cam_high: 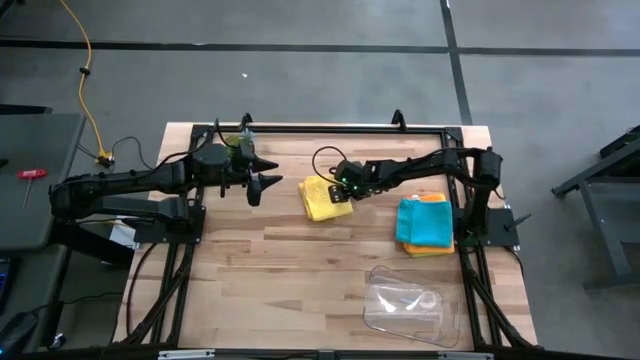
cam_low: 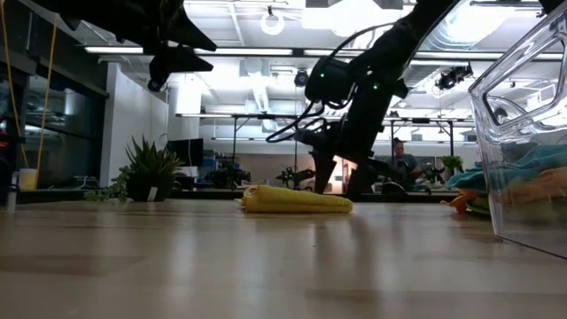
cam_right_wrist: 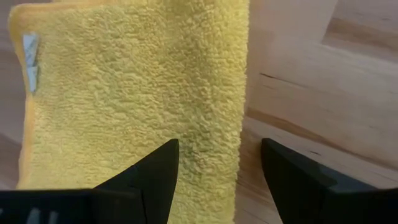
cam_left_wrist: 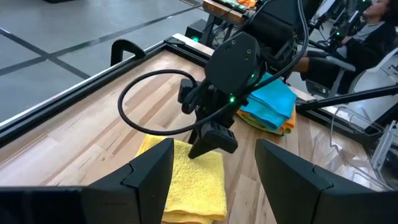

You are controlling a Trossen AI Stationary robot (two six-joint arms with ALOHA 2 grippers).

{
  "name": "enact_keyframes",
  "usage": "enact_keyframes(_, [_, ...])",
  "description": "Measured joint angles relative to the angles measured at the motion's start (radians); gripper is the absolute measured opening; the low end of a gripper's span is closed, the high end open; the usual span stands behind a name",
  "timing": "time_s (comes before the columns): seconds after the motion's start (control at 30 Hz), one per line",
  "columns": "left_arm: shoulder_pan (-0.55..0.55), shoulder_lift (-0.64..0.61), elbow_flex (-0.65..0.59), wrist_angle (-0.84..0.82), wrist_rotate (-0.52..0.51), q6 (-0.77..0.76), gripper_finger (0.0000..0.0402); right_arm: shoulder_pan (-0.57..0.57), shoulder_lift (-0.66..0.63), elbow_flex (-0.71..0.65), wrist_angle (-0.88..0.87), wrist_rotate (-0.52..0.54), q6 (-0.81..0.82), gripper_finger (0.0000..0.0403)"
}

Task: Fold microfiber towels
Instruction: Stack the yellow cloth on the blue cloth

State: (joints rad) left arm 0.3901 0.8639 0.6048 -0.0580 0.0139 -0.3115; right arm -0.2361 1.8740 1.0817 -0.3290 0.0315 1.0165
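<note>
Yellow towel [cam_right_wrist: 137, 93] beneath parted right jaws

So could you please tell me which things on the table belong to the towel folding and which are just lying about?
Part of the job:
- yellow towel, folded, under the open right gripper
- teal towel, stacked on the orange towel
- left gripper, open, waiting above the table

Just lying about:
- clear tray
- green clump

Robotics lab: other robot rigs [cam_low: 221, 168] behind, concrete floor [cam_high: 300, 90].
</note>
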Motion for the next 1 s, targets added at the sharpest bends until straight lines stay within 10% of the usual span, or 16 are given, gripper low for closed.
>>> enact_keyframes(0.3, [0.000,0.000,0.000,0.000,0.000,0.000,0.0216,0.008,0.008,0.000,0.069,-0.004,0.004,0.0167])
enact_keyframes(0.6, [0.000,0.000,0.000,-0.002,0.000,0.000,0.0216,0.025,0.009,0.000,0.034,0.012,-0.040,0.0012])
enact_keyframes(1.0, [0.000,0.000,0.000,-0.006,0.000,0.000,0.0216,0.145,-0.242,0.000,-0.351,0.048,-0.100,0.0002])
